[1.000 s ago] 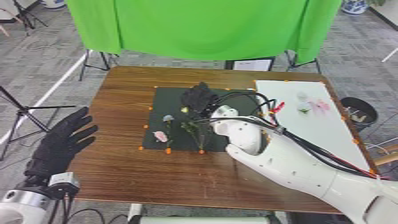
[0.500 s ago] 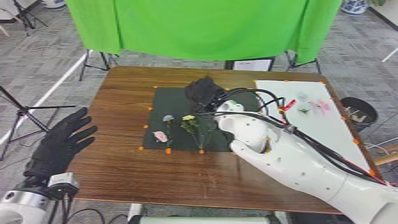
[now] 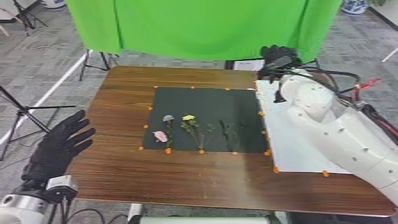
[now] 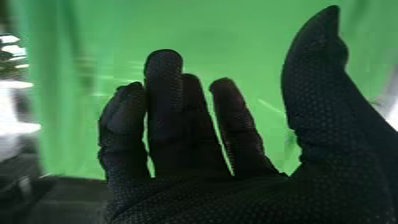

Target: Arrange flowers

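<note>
Swung off from over the dark mat (image 3: 204,102), the right hand (image 3: 280,56) is now raised by the far left corner of the white sheet (image 3: 298,145) in the head view; the yellow flower (image 3: 188,118), blue flower (image 3: 169,118) and pink flower (image 3: 161,136) lie as before. All three are in the mat's left half, pink closest to its near left corner, their stems running towards the near edge; wispy greenery (image 3: 228,135) lies nearer the right edge. The left hand (image 3: 58,150) waits with fingers spread, left of the mat, well apart from it.

Probably the next job is another stem. It wants a low, slow approach over the white sheet, thumb and fingers straddling one stem below the bloom, then a straight lift. The flowers there sit close, so a wide palm could drag several.

In the right wrist view the fingers (image 4: 164,105) are upright, slightly parted, and the thumb (image 4: 315,75) stands well off, with nothing pinched. Narrowing that gap before coming down would spare the petals.
</note>
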`<control>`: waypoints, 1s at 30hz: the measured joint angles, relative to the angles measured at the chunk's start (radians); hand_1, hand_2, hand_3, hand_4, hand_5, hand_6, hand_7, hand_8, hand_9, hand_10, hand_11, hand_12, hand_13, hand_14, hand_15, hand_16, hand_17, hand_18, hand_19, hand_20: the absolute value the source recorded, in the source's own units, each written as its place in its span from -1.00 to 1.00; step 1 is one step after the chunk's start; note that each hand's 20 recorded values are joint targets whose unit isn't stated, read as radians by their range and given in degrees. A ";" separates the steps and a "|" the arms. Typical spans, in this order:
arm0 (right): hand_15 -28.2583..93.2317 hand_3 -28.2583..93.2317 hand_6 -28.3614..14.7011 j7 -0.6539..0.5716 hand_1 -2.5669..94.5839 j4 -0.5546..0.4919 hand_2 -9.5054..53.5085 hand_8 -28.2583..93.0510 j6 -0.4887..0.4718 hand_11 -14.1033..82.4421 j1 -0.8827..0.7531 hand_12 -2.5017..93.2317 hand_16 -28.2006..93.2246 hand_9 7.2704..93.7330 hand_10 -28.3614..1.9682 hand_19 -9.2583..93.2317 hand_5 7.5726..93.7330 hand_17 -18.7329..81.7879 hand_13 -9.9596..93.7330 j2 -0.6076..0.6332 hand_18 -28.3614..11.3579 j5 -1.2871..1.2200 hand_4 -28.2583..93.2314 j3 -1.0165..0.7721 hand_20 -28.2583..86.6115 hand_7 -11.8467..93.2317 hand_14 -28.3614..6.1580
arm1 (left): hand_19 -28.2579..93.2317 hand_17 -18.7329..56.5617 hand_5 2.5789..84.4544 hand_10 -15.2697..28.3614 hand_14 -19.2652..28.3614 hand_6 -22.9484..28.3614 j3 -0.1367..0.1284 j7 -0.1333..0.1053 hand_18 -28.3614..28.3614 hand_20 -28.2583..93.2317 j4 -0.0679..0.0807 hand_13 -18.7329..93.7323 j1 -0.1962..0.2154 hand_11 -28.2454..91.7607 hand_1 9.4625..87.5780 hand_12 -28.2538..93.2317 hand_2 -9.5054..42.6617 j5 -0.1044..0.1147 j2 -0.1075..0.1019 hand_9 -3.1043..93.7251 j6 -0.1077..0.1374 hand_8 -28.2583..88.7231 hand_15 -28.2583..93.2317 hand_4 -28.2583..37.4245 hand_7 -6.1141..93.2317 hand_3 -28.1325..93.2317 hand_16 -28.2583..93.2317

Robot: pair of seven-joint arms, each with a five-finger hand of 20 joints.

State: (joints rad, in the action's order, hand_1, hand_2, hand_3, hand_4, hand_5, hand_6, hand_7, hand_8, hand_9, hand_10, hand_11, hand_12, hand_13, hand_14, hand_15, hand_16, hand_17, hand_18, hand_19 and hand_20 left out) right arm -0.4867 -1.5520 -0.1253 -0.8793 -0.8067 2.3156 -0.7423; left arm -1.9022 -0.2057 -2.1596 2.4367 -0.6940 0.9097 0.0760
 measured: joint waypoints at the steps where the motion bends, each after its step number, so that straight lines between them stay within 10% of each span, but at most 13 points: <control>1: 0.60 0.97 0.01 -0.011 -0.44 0.005 -1.00 -0.74 -0.006 -0.31 -0.005 -0.46 -0.23 -0.39 -0.16 0.68 -0.54 -0.23 -0.05 0.019 -0.62 0.000 -0.97 -0.010 0.45 -0.20 -0.02 | 0.09 -0.83 -0.43 0.20 0.45 0.03 0.000 0.000 0.82 -0.38 0.000 -0.38 0.001 -0.23 -0.64 -0.21 -0.76 0.000 0.001 -0.52 0.000 -0.69 -0.12 -1.00 -0.49 0.59 -0.48; 30: 0.54 0.94 0.28 -0.100 -0.29 0.034 -1.00 -0.82 -0.202 -0.14 -0.236 -0.49 -0.11 0.16 0.21 0.75 -0.20 -0.12 0.29 0.115 -0.59 -0.024 -1.00 -0.156 0.46 -0.05 0.31 | 0.09 -0.82 -0.44 0.20 0.46 0.03 -0.012 0.003 0.81 -0.39 -0.004 -0.37 0.012 -0.23 -0.63 -0.21 -0.73 0.000 0.011 -0.52 0.000 -0.68 -0.12 -1.00 -0.49 0.59 -0.49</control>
State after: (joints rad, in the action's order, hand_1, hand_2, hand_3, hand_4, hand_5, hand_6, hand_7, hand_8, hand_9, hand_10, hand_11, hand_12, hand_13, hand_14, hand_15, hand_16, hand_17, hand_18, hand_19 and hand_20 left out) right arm -0.5863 -1.5179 -0.3273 -1.1148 -0.6913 2.2912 -0.8983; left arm -1.9145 -0.2026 -2.1637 2.4486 -0.6941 0.9205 0.0758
